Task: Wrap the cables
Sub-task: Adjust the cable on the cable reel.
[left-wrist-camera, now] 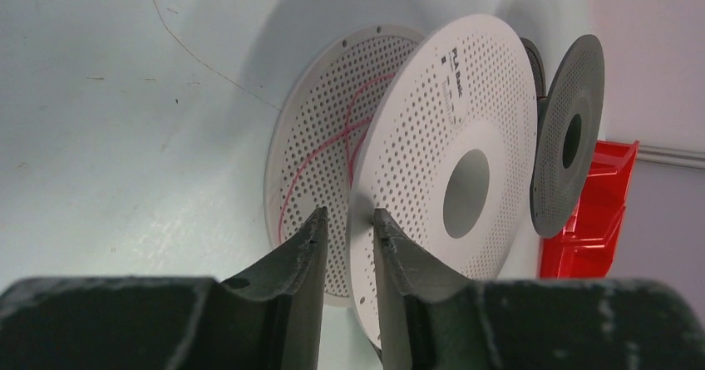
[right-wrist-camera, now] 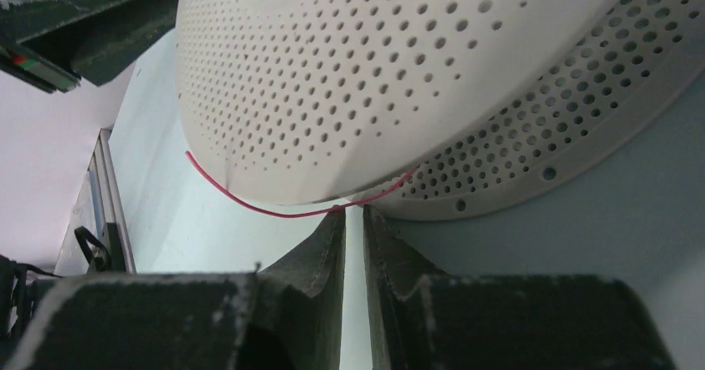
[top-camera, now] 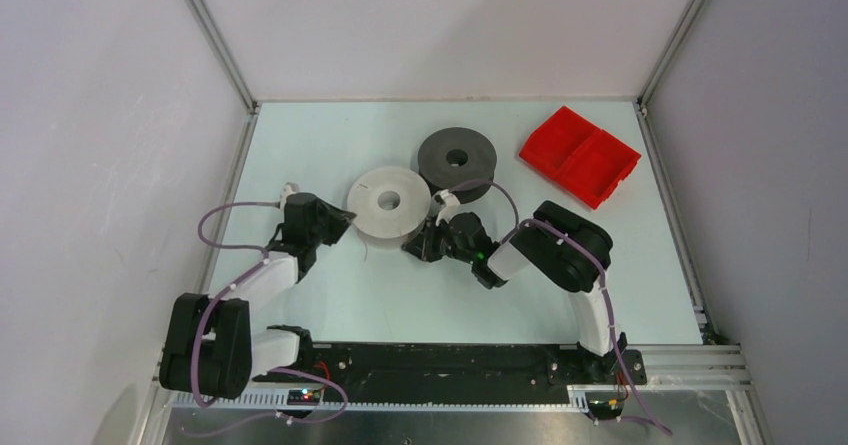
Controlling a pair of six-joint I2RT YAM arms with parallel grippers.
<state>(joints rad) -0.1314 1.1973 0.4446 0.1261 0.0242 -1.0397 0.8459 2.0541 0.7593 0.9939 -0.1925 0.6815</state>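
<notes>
The cable [right-wrist-camera: 287, 216] is a thin red strand. It comes out from between the two perforated flanges of the white spool [top-camera: 365, 207] and sags in a shallow curve down to the tips of the right gripper [right-wrist-camera: 353, 212], crossing them right at the spool's rim. That gripper's jaws are nearly pressed together, with only a narrow slit between them. Whether they actually pinch the strand or it merely lies across their tips, I cannot tell. More of the same red strand loops loosely inside the spool, in the gap just ahead of the left gripper [left-wrist-camera: 349, 219]. Its jaws stand parted astride the rim of the spool's upper flange, with a sliver of space showing on one side. The spool lies flat on the pale table [top-camera: 400, 295], caught between the two grippers, which meet it from opposite sides. Beyond the spool from the left gripper, just beside it, lies a dark grey spool [top-camera: 435, 160]. Farther off past that is a red bin [top-camera: 580, 155].
</notes>
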